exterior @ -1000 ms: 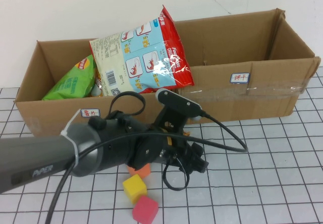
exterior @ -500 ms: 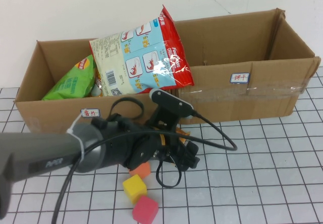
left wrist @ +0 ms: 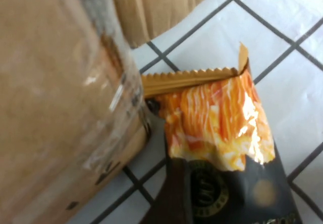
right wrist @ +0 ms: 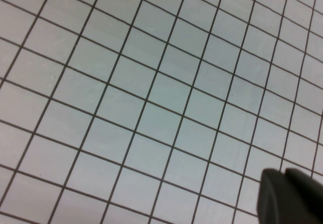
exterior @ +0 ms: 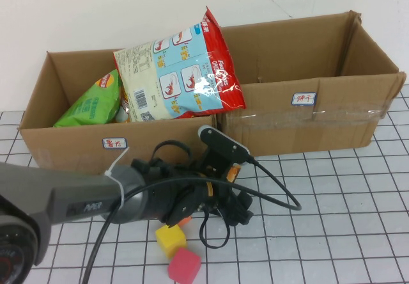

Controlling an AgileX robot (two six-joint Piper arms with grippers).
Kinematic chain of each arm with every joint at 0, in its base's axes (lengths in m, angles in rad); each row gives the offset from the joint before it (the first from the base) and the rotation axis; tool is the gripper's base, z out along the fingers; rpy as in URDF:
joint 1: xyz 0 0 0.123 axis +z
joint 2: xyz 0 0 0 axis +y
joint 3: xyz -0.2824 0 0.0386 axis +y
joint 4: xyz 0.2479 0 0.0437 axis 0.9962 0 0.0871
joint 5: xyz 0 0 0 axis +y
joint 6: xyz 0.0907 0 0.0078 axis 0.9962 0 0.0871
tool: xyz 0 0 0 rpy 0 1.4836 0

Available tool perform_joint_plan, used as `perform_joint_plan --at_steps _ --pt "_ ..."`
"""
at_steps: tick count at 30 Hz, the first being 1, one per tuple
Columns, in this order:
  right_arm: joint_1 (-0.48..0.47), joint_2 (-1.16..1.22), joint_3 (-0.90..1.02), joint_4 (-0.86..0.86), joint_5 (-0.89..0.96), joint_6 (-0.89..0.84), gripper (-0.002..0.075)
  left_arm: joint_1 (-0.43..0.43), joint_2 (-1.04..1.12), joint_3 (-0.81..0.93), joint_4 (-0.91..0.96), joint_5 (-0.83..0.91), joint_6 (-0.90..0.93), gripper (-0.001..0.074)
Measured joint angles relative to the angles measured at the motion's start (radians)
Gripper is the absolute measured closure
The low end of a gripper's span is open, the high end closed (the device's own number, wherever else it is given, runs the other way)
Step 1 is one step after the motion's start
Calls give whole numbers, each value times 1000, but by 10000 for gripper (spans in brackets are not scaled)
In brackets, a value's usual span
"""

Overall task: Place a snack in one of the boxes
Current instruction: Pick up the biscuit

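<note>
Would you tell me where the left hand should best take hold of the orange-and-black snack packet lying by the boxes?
Probably by the two long sides of the black part of the snack packet, coming from above: it lies flat on the grid table beside the box. The right hand hovers elsewhere.

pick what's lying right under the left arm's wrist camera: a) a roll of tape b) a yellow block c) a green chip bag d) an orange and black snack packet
d: the left wrist view shows an orange and black snack packet with a crimped gold edge lying on the gridded table beside a cardboard box. The left gripper is low in front of the boxes; the right gripper is over bare grid.
</note>
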Motion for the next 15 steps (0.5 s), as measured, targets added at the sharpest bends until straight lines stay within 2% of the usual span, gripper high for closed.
perform_joint_plan --at_steps 4,9,10,15 --pt "0 0 0 2 0 0 727 0 1 0 -14 -2 -2 187" --pt "0 0 0 2 0 0 727 2 1 0 -19 8 -4 444" --pt "0 0 0 3 0 0 727 2 1 0 -19 8 -4 473" --pt "0 0 0 5 -2 0 727 2 -4 -6 -19 39 -20 476"
